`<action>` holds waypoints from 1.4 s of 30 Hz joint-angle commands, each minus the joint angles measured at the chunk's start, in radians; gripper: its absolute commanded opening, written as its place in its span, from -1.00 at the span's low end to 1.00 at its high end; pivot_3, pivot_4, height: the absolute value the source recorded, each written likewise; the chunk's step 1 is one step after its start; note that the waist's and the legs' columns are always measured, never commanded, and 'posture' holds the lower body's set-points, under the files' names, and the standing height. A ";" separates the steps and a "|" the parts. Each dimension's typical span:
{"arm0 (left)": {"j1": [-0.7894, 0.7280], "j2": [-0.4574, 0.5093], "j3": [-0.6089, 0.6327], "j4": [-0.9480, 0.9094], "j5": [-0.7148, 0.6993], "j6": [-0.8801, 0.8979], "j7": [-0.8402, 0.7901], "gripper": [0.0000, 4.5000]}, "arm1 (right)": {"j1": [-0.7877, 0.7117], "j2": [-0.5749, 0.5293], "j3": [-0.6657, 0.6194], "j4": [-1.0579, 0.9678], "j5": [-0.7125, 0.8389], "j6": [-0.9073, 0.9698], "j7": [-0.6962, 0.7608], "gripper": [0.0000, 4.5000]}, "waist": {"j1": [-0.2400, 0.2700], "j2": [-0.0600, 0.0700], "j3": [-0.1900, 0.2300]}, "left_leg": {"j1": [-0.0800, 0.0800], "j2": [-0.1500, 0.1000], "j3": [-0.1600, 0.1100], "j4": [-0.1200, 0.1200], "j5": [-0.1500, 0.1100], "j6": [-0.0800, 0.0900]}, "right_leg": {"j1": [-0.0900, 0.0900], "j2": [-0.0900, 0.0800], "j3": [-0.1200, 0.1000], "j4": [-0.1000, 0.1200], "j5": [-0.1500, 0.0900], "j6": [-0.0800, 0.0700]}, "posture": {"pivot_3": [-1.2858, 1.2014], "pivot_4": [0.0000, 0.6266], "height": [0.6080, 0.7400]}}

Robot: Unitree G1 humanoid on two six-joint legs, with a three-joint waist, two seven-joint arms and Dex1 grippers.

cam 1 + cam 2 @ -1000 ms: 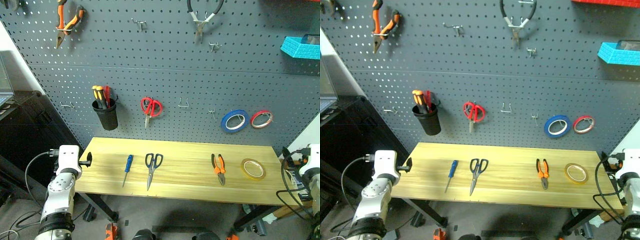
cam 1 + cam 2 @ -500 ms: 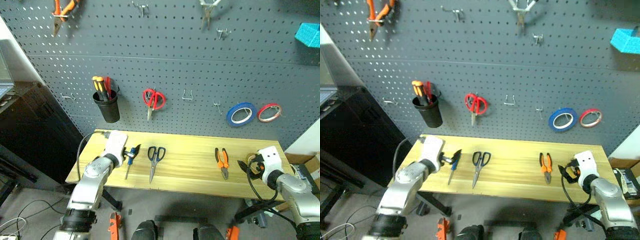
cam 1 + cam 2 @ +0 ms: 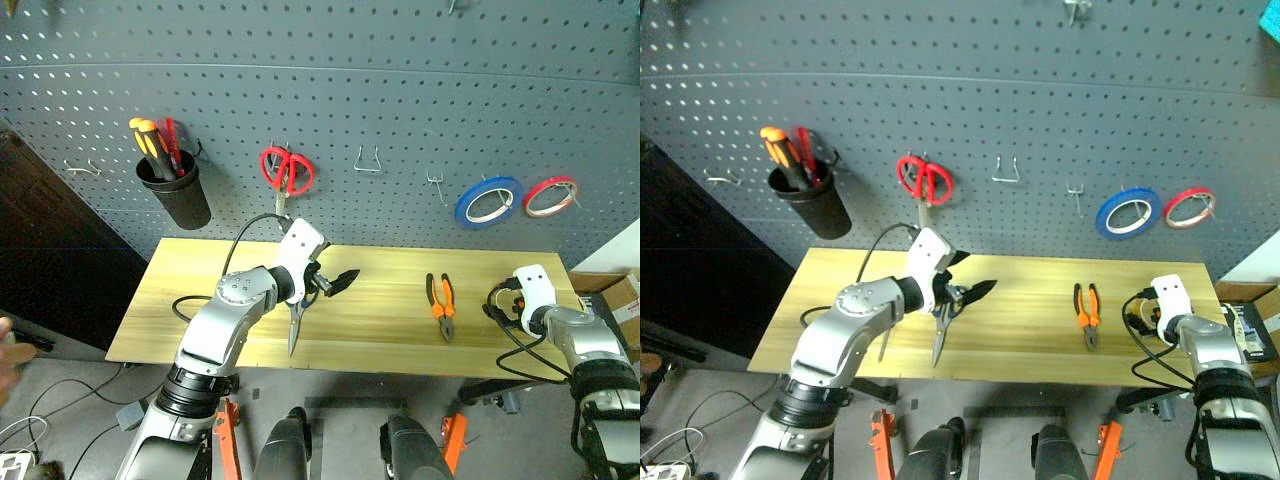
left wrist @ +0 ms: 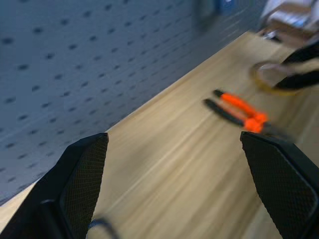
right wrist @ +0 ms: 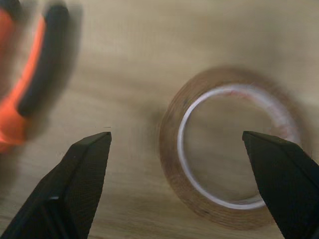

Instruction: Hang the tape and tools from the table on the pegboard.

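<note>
I have the left hand (image 3: 335, 284) out over the middle of the desk (image 3: 390, 335), its two black fingers (image 4: 82, 184) spread wide with nothing between them, pointing toward the right end. It hangs well above the handle end of the dark-handled scissors (image 3: 293, 325), which lie flat with the blades pointing to the near edge. The blue screwdriver (image 3: 883, 345) is mostly hidden behind my left arm; I can only make out a thin piece of it near the front edge.

The pliers (image 3: 441, 305) with orange and black handles lie right of centre, handles toward the pegboard (image 3: 400, 110), nose toward me. Further right, the yellowish tape (image 5: 232, 167) lies flat on the wood. My right hand (image 5: 177, 191) is poised over it, fingers (image 5: 79, 181) wide apart, the left one outside the roll and the right one over its hole and rim, and I see no contact with it. The pliers lie just beside the roll in the right wrist view.

On the pegboard hang a black cup (image 3: 175, 190) with orange and red screwdrivers, the red scissors (image 3: 285, 170), a bare metal hook (image 3: 368, 160), a blue tape roll (image 3: 488, 200) and a red tape roll (image 3: 552, 195).
</note>
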 commanded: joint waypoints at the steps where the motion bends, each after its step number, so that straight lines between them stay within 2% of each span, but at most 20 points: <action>1: -0.024 0.026 -0.038 -0.077 0.008 -0.039 -0.040 0.99 | -0.088 -0.008 0.013 0.164 -0.036 -0.064 0.031 1.00 | 0.001 -0.001 0.013 | 0.000 0.000 0.000 0.000 0.000 0.000 | 0.000 0.000 0.000 0.000 0.000 0.000 | -0.02 -0.03 1.00; 5: 0.001 0.048 -0.035 -0.156 -0.080 -0.071 -0.151 0.99 | -0.156 -0.003 0.045 0.288 -0.071 -0.093 0.092 1.00 | 0.001 -0.008 0.027 | -0.001 0.000 0.001 0.000 0.000 0.000 | -0.001 0.000 0.001 0.000 0.000 0.000 | -0.01 0.00 1.00; 7: 0.009 0.078 -0.020 -0.197 -0.164 -0.026 -0.237 0.99 | -0.177 -0.002 0.059 0.330 -0.083 -0.079 0.134 1.00 | 0.001 -0.009 0.029 | -0.001 0.000 0.001 0.000 0.000 0.000 | -0.001 0.000 0.001 0.000 0.000 0.000 | 0.00 -0.01 1.00; 10: 0.006 0.110 -0.004 -0.209 -0.217 -0.014 -0.290 1.00 | -0.195 -0.003 0.080 0.367 -0.109 -0.079 0.167 0.75 | 0.005 -0.009 0.029 | -0.001 0.001 0.001 0.000 0.000 -0.001 | -0.001 0.000 0.000 0.000 0.000 0.000 | 0.00 -0.02 1.00; 15: 0.028 0.166 0.033 -0.194 -0.285 -0.030 -0.370 1.00 | -0.209 0.005 0.082 0.390 -0.127 -0.092 0.164 -0.02 | 0.009 -0.010 0.030 | -0.001 0.001 0.001 0.001 0.000 -0.001 | 0.000 0.000 0.000 -0.001 0.000 0.001 | 0.01 -0.07 1.00; 20: 0.038 0.246 0.004 -0.163 -0.256 -0.115 -0.484 1.00 | -0.207 0.011 0.077 0.399 -0.141 -0.130 0.108 -0.77 | 0.010 -0.011 0.029 | 0.000 0.001 0.000 0.001 0.000 -0.001 | 0.000 0.000 0.000 -0.001 0.000 0.001 | 0.01 -0.14 1.00; 23: 0.035 0.296 -0.044 -0.114 -0.174 -0.228 -0.551 1.00 | -0.185 0.000 0.094 0.367 -0.168 -0.202 0.065 -0.80 | 0.010 -0.011 0.028 | 0.000 0.001 0.001 0.001 0.000 -0.001 | 0.000 0.000 0.001 -0.001 0.001 0.001 | 0.00 -0.20 1.00; 26: 0.023 0.299 -0.060 -0.061 -0.128 -0.321 -0.571 1.00 | -0.143 -0.028 0.093 0.259 -0.168 -0.246 0.084 -0.80 | 0.012 -0.011 0.028 | -0.001 0.001 0.001 0.001 0.000 -0.001 | 0.000 0.000 0.001 -0.001 0.001 0.001 | 0.00 -0.25 1.00; 29: 0.001 0.298 -0.063 -0.039 -0.136 -0.319 -0.598 1.00 | -0.006 -0.091 0.054 -0.035 -0.163 -0.258 0.061 -0.80 | 0.023 -0.007 0.026 | -0.004 0.000 0.001 0.001 0.000 -0.001 | -0.004 -0.001 0.001 -0.001 0.001 0.002 | -0.01 -0.31 1.00; 31: -0.013 0.290 -0.055 -0.019 -0.133 -0.337 -0.596 1.00 | 0.168 -0.130 -0.013 -0.361 -0.151 -0.197 0.045 -0.80 | 0.029 -0.003 0.025 | -0.016 0.000 0.001 0.002 0.001 -0.002 | -0.018 -0.001 0.001 0.003 0.002 0.003 | -0.01 -0.31 1.00; 32: -0.021 0.284 -0.047 -0.005 -0.129 -0.357 -0.593 1.00 | 0.286 -0.131 -0.064 -0.569 -0.137 -0.135 0.039 -0.80 | 0.033 -0.003 0.025 | -0.017 0.000 0.001 0.003 0.001 -0.003 | -0.020 -0.001 0.001 0.005 0.002 0.003 | -0.02 -0.32 1.00; 35: -0.042 0.267 -0.027 0.039 -0.119 -0.415 -0.580 1.00 | 0.569 -0.068 -0.154 -1.072 -0.135 0.035 -0.014 -0.80 | 0.038 -0.003 0.024 | -0.020 0.000 -0.001 0.002 0.000 -0.003 | -0.025 -0.001 -0.001 0.014 -0.003 0.007 | -0.04 -0.30 1.00; 37: -0.053 0.259 -0.015 0.063 -0.117 -0.442 -0.583 1.00 | 0.702 0.024 -0.133 -1.343 -0.187 0.088 -0.100 -0.80 | 0.031 -0.003 0.023 | -0.020 0.000 -0.001 0.002 0.001 -0.004 | -0.026 -0.001 -0.001 0.017 -0.005 0.005 | -0.04 -0.30 1.00; 38: -0.055 0.253 -0.004 0.073 -0.124 -0.459 -0.586 1.00 | 0.735 0.095 -0.074 -1.466 -0.234 0.080 -0.169 -0.80 | 0.023 -0.003 0.023 | -0.019 0.001 -0.001 0.002 0.001 -0.004 | -0.026 0.000 -0.001 0.018 -0.006 0.004 | -0.06 -0.28 1.00; 40: -0.051 0.235 0.025 0.074 -0.158 -0.465 -0.580 1.00 | 0.725 0.177 0.046 -1.597 -0.332 0.058 -0.250 -0.80 | -0.003 -0.003 0.023 | -0.018 0.002 -0.002 0.001 0.001 -0.005 | -0.027 0.001 0.000 0.018 -0.008 0.006 | -0.07 -0.26 1.00; 42: -0.046 0.218 0.054 0.063 -0.200 -0.441 -0.570 1.00 | 0.688 0.213 0.132 -1.650 -0.413 0.051 -0.280 -0.80 | -0.023 -0.003 0.023 | -0.018 0.002 -0.001 0.002 0.003 -0.008 | -0.028 0.000 0.003 0.018 -0.005 0.004 | -0.07 -0.26 1.00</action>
